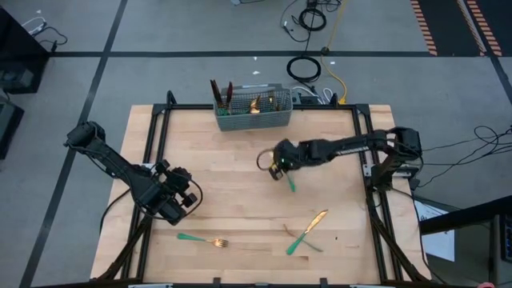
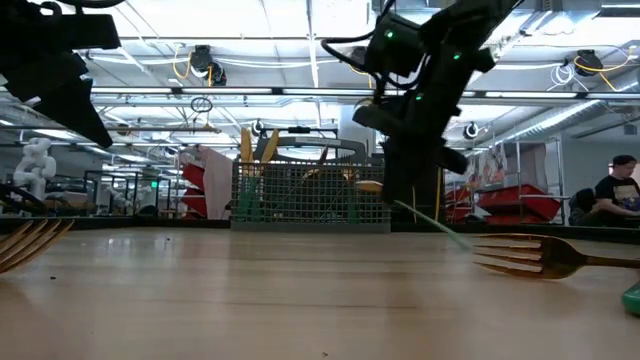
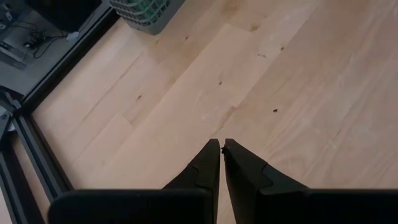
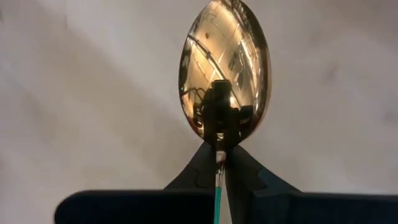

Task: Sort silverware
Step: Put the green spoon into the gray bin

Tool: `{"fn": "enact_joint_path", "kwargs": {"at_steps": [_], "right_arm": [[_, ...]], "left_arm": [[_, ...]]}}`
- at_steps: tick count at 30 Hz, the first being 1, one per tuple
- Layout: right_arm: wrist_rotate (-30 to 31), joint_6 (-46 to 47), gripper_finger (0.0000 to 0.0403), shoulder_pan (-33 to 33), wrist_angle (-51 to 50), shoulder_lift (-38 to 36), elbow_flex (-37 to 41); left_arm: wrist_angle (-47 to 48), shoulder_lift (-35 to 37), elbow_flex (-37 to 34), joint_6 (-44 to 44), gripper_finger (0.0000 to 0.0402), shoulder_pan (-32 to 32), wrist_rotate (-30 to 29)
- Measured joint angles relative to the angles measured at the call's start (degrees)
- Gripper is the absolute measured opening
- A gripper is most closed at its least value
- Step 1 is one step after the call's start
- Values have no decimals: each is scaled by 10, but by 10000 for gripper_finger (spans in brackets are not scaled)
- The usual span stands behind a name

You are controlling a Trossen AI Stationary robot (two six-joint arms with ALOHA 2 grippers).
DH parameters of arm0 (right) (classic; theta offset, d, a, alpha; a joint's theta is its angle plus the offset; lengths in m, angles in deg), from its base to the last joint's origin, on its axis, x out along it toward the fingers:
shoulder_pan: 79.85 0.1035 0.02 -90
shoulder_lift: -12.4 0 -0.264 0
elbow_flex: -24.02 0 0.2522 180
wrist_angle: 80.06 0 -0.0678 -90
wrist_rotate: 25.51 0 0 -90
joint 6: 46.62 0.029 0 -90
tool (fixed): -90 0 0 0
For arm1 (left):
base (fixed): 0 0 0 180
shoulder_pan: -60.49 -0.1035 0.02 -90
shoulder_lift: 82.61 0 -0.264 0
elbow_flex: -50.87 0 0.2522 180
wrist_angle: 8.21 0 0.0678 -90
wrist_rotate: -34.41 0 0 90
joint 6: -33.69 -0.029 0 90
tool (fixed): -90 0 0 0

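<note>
My right gripper [image 1: 278, 162] hovers over the middle of the table, in front of the grey mesh caddy [image 1: 253, 110], and is shut on a gold spoon [image 4: 225, 68] with a teal handle [image 1: 290, 184]. The caddy holds several pieces of silverware standing upright. A fork [image 1: 205, 240] lies flat near the table's near edge. A gold-headed, teal-handled piece [image 1: 308, 230] lies crossed with another to its right. My left gripper [image 3: 221, 148] is shut and touches nothing, low over the table's left part [image 1: 180, 200]. My right gripper pinches the spoon at its neck [image 4: 219, 154], where the gold bowl meets the handle. The bowl sticks out past the fingertips. The teal handle [image 4: 217, 196] [image 2: 440, 228] runs back between the fingers and slants down behind the gripper; I cannot tell whether its free end touches the table.
Black frame rails run along the table's left, right and far edges [image 1: 152, 136]. In the low view a fork [image 2: 540, 255] lies close on the right and tines [image 2: 30, 240] on the left. Bare wood lies between the two grippers [image 1: 232, 184].
</note>
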Motion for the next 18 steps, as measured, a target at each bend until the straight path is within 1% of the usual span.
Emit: {"fn": "enact_joint_path", "kwargs": {"at_steps": [6, 9, 14, 18], "right_arm": [[12, -65, 0, -65, 96, 0, 0], [22, -90, 0, -92, 142, 0, 0], [24, -136, 0, -123, 221, 0, 0], [49, -180, 0, -137, 271, 0, -11]], "left_arm": [[0, 0, 0, 0, 32, -1, -3], [-1, 0, 0, 1, 32, -1, -15], [-1, 0, 0, 1, 32, -15, -21], [-1, 0, 0, 1, 32, -29, -30]]}}
